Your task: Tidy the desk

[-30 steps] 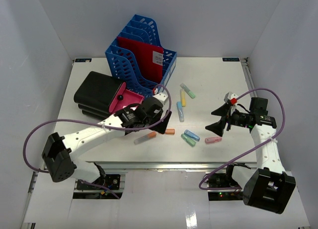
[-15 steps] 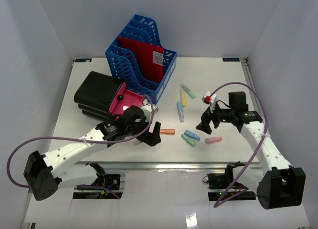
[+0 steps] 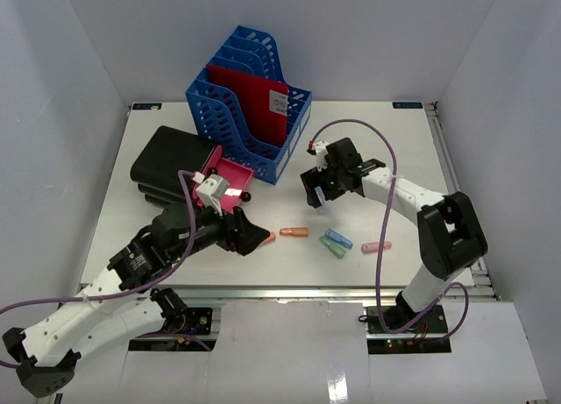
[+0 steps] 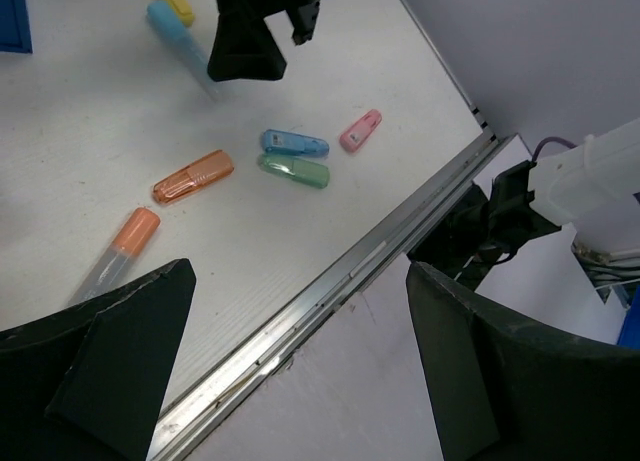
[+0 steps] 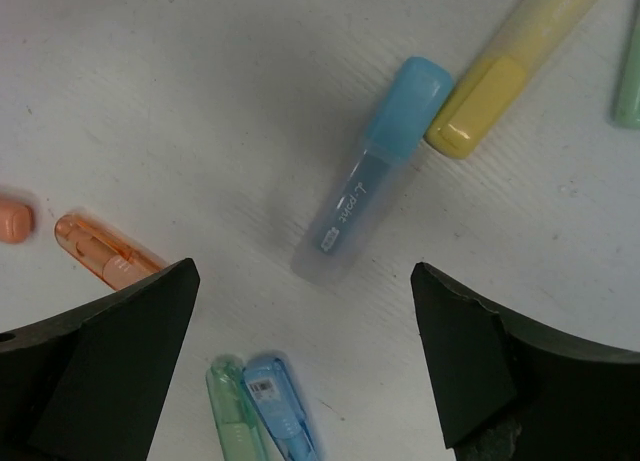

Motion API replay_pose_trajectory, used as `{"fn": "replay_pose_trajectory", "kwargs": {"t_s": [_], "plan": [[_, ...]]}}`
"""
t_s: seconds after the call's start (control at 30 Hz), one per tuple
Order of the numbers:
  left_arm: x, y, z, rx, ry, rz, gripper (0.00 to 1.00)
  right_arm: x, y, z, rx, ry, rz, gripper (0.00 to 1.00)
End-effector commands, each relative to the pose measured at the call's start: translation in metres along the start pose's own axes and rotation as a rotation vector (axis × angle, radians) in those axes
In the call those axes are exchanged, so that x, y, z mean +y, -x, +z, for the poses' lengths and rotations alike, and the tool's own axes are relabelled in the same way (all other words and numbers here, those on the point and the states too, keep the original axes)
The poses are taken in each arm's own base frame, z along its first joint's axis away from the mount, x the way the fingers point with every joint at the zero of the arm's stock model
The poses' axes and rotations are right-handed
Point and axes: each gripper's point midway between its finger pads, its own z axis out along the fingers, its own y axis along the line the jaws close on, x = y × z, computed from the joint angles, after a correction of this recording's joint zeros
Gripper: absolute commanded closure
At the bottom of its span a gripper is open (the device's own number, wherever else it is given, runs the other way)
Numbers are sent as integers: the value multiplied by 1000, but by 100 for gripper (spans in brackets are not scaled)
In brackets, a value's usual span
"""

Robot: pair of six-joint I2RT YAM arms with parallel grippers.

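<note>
Desk (image 3: 412, 132) lies flat under both arms. Near the front, the left gripper (image 4: 300, 271) hangs with fingers wide apart by the orange pen (image 4: 135, 231). Farther back, the right gripper (image 5: 302, 269), also wide apart, hangs over the blue pen (image 5: 370, 171) and could knock away the yellow pen (image 5: 510, 66) right beside it.

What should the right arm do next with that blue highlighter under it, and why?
Probably lower the right end effector straight down over the blue highlighter. Its jaws stand open, and the wrist view shows the highlighter lying on the desk between the fingers, not yet gripped. The yellow highlighter lies close to its cap, so descending over the barrel looks safest.
</note>
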Motion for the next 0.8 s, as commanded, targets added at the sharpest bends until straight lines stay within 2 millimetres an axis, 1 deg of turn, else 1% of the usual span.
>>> {"fn": "replay_pose_trajectory", "kwargs": {"t_s": [0.0, 0.03, 0.1, 0.17, 0.23, 0.33, 0.37, 0.47, 0.53, 0.63, 0.73, 0.77], "plan": [[6, 12, -9, -70, 42, -40, 2, -3, 34, 24, -44, -67, 93, 3], [6, 12, -11, -74, 42, -44, 2, -3, 33, 28, -29, -71, 94, 7], [8, 10, -13, -73, 47, -48, 2, -9, 27, 38, 1, -104, 102, 10], [10, 9, -15, -75, 53, -48, 2, -15, 22, 44, 18, -135, 108, 12], [11, 8, -16, -76, 56, -48, 2, -15, 16, 49, 35, -136, 112, 14], [11, 9, -17, -81, 57, -50, 2, -16, 10, 54, 50, -133, 118, 23], [11, 9, -17, -82, 56, -50, 2, -16, 8, 55, 53, -134, 119, 24], [11, 9, -18, -80, 54, -51, 2, -17, 2, 59, 70, -140, 117, 33], [11, 9, -18, -83, 53, -55, 2, -18, -3, 62, 80, -142, 117, 41], [10, 10, -20, -91, 48, -62, 2, -20, -12, 65, 100, -152, 114, 48], [8, 13, -23, -105, 41, -67, 2, -21, -15, 66, 106, -157, 112, 55], [7, 14, -24, -108, 39, -68, 2, -21, -15, 66, 103, -156, 111, 59]]}}
